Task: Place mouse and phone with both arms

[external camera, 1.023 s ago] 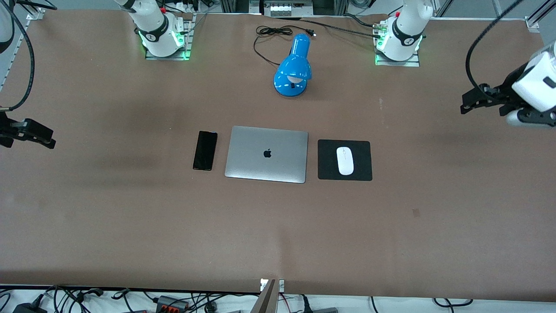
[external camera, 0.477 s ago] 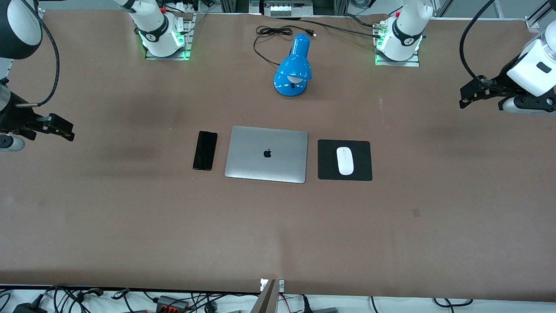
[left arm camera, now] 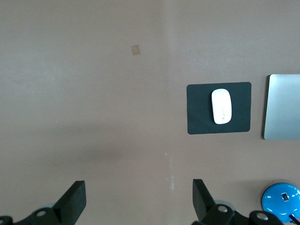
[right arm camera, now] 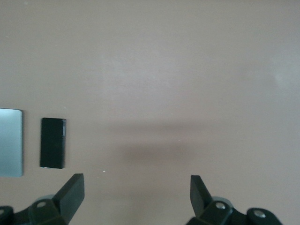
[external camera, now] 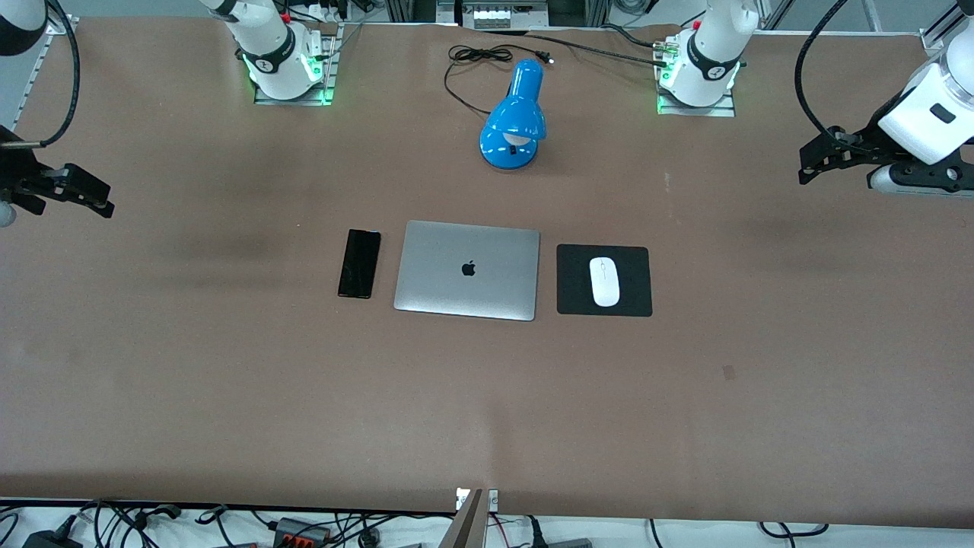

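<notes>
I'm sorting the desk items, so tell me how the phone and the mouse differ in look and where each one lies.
The phone is black, flat and rectangular; the mouse is white, rounded and oval. The phone is longer than the mouse. The phone lies straight on the brown table; the mouse rests on a black mat. Both lie beside the closed laptop, one at each end, and neither is held.

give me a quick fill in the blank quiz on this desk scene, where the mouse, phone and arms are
1. The mouse lies on a black ____.
2. The phone lies flat beside the laptop, toward the ____ arm's end of the table.
3. The blue lamp stands ____ from the front camera than the laptop.
4. The left gripper and the right gripper both hang over bare table with jaws ____, holding nothing.

Missing words: mat; right; farther; open
</notes>
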You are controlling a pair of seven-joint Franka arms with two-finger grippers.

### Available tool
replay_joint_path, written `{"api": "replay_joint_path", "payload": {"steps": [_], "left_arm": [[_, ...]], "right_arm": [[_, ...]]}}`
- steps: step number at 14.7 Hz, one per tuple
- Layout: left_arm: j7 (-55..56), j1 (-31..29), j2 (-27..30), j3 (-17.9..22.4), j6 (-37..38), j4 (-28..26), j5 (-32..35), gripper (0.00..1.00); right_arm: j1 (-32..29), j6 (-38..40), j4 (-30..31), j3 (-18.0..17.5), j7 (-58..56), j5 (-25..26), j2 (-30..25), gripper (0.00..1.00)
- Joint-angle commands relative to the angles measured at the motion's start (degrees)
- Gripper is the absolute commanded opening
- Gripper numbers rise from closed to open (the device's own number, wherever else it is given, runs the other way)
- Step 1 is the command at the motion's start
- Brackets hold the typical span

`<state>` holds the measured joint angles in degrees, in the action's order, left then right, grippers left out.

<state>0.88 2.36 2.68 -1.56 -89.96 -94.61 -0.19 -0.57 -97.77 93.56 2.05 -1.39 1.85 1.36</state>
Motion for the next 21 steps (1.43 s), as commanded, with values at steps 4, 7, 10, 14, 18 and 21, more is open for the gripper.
{"api": "replay_joint_path", "payload": {"steps": [4,7,10,14,18,21], "left_arm": [[-0.9,0.5,-0.5,0.2,1.3,1.4,0.5,1.00],[-1.0,0.4,-0.5,0.2,2.2,1.4,0.5,1.00],[-1.0,0.4,-0.5,0.3,2.5,1.5,0.5,1.00],[-1.0,0.4,-0.5,0.2,2.5,1.5,0.5,1.00],[-1.0,0.4,-0.5,0.2,2.5,1.5,0.5,1.00],[-0.9,0.5,-0.5,0.2,2.5,1.5,0.5,1.00]], "right_arm": [[-0.2,1.2,1.3,1.3,-0.5,-3.2,-2.4,1.00],[-0.2,3.0,1.5,1.3,-1.1,-2.8,-2.9,1.00],[-0.2,1.2,2.0,1.3,-1.1,-2.3,-2.9,1.00],[0.0,0.9,2.3,1.0,-0.4,-0.4,-2.9,1.00],[0.1,1.9,2.3,0.9,-0.3,-0.5,-3.6,1.00],[0.1,2.2,2.3,0.9,-0.3,-0.7,-3.6,1.00]]}}
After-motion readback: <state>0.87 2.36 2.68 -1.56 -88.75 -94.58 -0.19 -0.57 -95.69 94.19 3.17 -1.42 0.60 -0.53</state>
